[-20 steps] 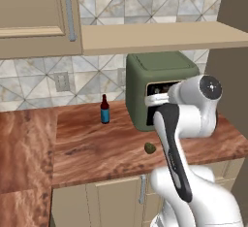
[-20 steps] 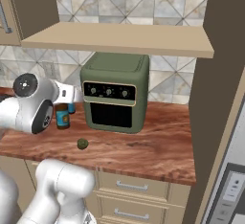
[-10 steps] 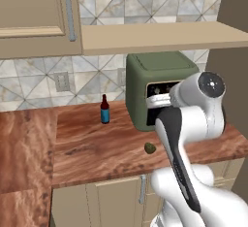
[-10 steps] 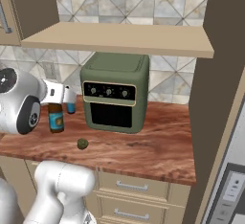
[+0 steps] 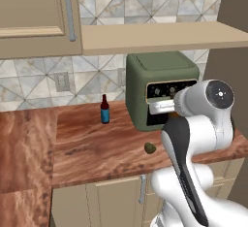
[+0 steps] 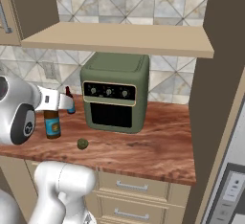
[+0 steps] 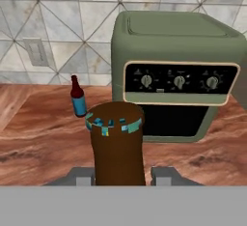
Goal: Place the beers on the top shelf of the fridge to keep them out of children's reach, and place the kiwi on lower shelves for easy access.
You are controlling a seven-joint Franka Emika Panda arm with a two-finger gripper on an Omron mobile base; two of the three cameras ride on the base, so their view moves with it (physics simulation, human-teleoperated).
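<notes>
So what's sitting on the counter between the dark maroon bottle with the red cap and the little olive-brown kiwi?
Nothing: in the left base view the wooden countertop runs bare from the maroon red-capped bottle to the small olive-brown kiwi.

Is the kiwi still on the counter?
Yes, the kiwi lies on the counter in front of the green oven.

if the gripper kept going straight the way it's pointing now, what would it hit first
Probably the green oven. The gripper is shut on the amber beer bottle and faces the oven's front in the hand view, so the bottle would touch its dark door first. The maroon bottle stands off to one side, though depth is hard to judge.
</notes>
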